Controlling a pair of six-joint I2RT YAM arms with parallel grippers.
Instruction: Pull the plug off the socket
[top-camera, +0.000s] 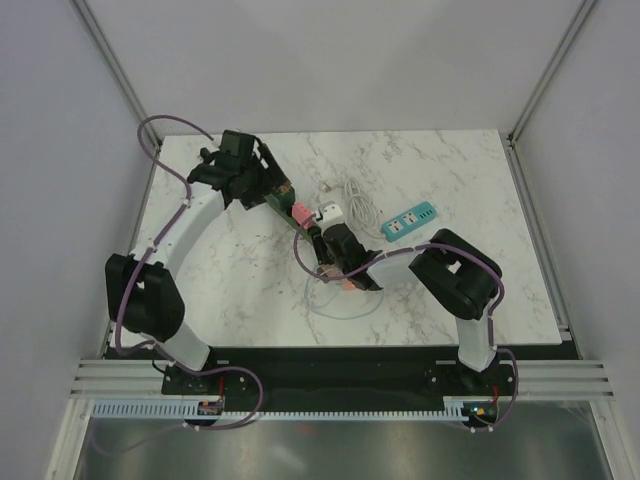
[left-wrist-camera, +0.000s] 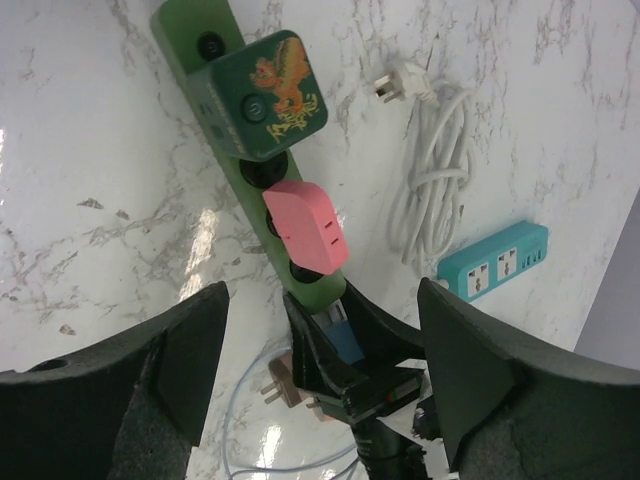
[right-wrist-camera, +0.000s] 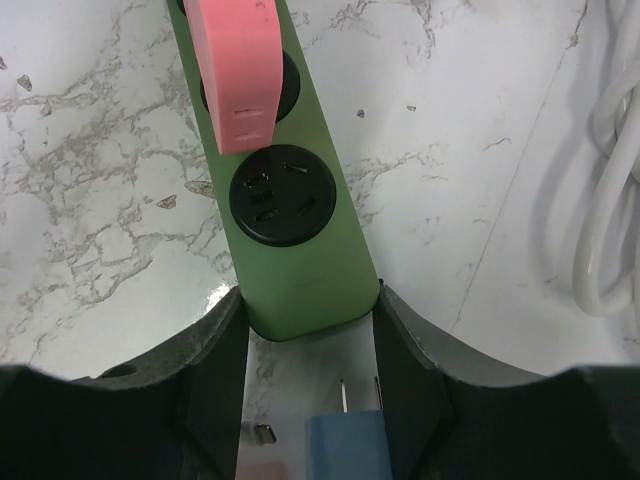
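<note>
A green socket strip (left-wrist-camera: 230, 150) lies slantwise on the marble table. A pink plug (left-wrist-camera: 305, 225) sits in one of its sockets, and a green cube adapter (left-wrist-camera: 268, 95) with a dragon picture sits further along. In the right wrist view the pink plug (right-wrist-camera: 240, 70) stands just past an empty socket (right-wrist-camera: 280, 190). My right gripper (right-wrist-camera: 310, 300) is shut on the strip's near end (right-wrist-camera: 300, 290), one finger on each side. My left gripper (left-wrist-camera: 322, 300) hangs open above the strip, its fingers (left-wrist-camera: 190, 360) spread wide and touching nothing. From above, the left gripper (top-camera: 275, 190) is over the strip's far part.
A loose blue plug (right-wrist-camera: 345, 445) with bare prongs lies between the right fingers, trailing a pale blue cable (top-camera: 335, 300). A brownish plug (left-wrist-camera: 283, 385) lies beside it. A coiled white cable (left-wrist-camera: 435, 160) and a teal power strip (left-wrist-camera: 493, 260) lie to the right.
</note>
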